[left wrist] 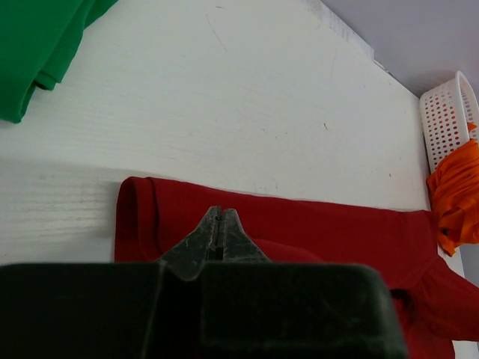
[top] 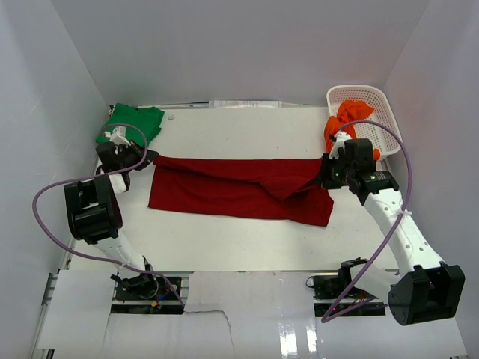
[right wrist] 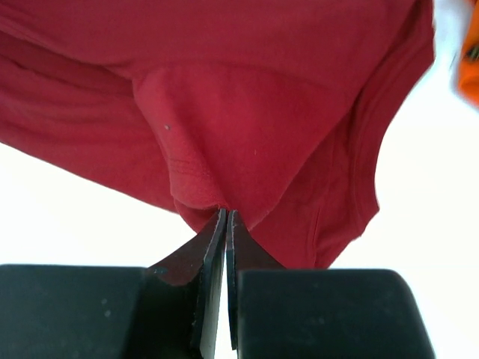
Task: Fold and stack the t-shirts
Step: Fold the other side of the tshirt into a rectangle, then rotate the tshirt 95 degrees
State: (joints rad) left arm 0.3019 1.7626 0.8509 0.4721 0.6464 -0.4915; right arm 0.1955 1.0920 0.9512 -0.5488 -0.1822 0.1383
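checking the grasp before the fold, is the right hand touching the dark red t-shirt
Touching. The right wrist view shows the right hand pinched shut on a bunched fold of the dark red t-shirt, with no gap at the fingertips.

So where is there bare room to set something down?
Bare table runs behind the red shirt, between green shirt and basket, and in front of it to the near edge. Crowded at both ends, where left gripper and right gripper pinch it.

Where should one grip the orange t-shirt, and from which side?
Probably the bunch of the orange t-shirt spilling over the rim of the basket, approached from above, outside the rim: it hangs free there. The right gripper holds the dark red t-shirt.
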